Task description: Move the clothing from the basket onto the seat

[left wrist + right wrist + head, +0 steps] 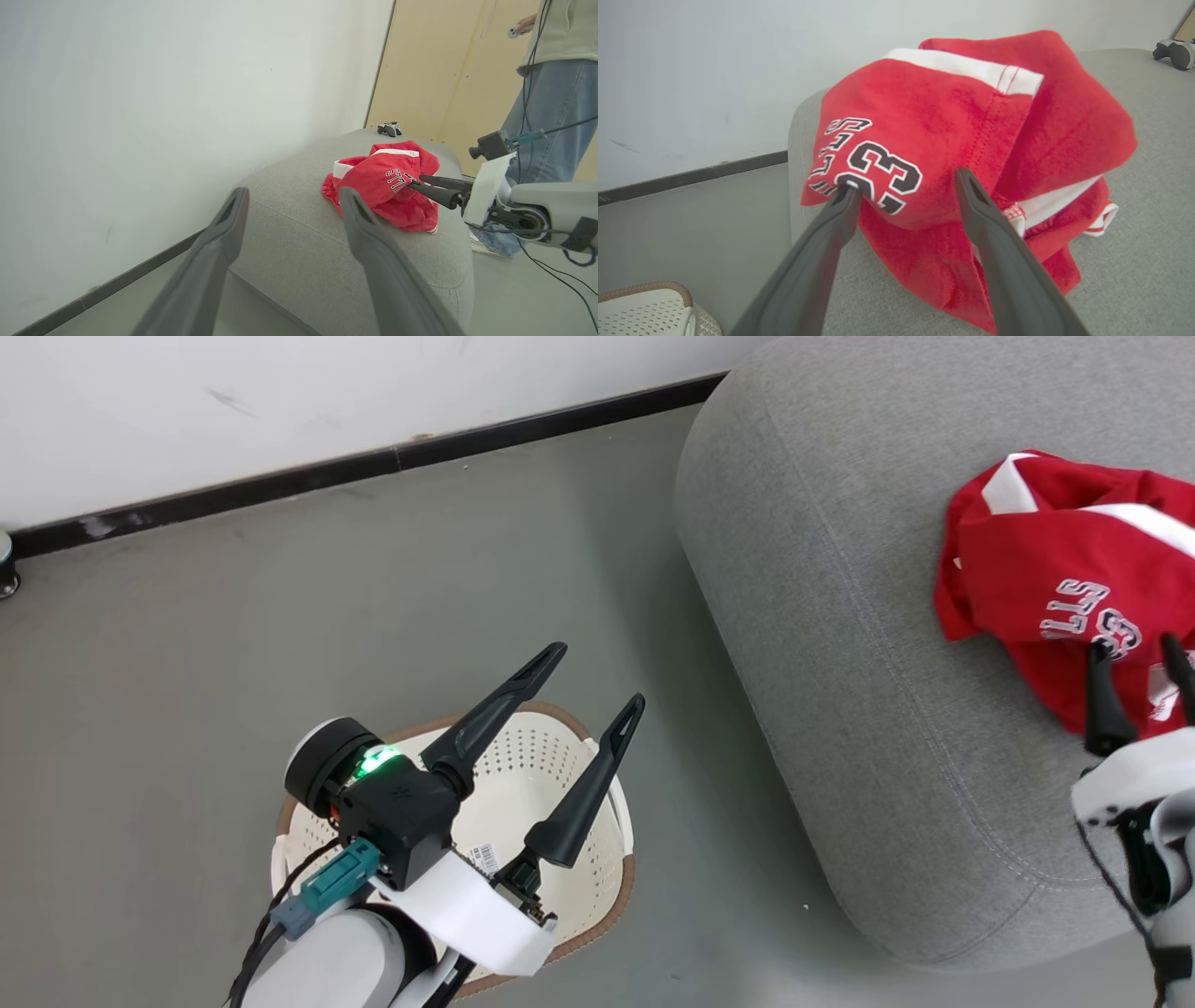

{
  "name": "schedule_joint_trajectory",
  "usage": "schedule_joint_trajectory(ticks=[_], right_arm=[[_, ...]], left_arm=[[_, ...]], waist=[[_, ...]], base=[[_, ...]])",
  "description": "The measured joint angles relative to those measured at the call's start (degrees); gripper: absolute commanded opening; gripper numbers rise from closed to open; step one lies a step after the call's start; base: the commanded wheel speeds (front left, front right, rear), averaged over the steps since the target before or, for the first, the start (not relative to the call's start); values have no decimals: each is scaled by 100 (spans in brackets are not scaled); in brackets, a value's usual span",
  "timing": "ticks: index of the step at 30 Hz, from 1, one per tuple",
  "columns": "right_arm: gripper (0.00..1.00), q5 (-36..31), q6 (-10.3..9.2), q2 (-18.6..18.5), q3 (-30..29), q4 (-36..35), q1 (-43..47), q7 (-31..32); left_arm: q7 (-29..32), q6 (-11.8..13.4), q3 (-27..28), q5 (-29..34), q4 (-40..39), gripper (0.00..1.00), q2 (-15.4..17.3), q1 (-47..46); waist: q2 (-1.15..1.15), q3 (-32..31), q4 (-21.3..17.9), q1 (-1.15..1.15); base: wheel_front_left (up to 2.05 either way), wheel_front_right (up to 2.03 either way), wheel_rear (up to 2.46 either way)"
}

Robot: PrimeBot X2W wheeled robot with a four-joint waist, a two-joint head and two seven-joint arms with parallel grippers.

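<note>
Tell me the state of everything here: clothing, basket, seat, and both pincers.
clothing: crumpled heap lying on the seat.
basket: upright on the floor beside the seat.
seat: carrying the clothing heap.
left pincer: open, over the basket.
right pincer: open, tips at the clothing.

Bright, even indoor light, diffuse, no hard shadows. Head view is sharp except around my right fingers, with just a soft dark band on the floor (653,616) between my left fingers (504,705) and the seat (840,616). Small green light (375,761) glows at the base of those fingers. Left wrist view: wall (140,93) beyond them washed pale, and the fingers are soft and wide-angle stretched at the bottom edge. Right wrist view: my right fingers (999,256) slightly blurred; clothing (948,116) at their tips crisp, red saturated, print readable.
</note>
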Motion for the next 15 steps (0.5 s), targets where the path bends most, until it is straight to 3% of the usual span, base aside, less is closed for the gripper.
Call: schedule_joint_trajectory(ticks=[15], right_arm=[[100,259,0,71,615,-733,775,-29]], left_arm=[[-114,101,96,-101,29,100,43,139]], waist=[[0,-220,-192,0]], base=[[0,0,0]])
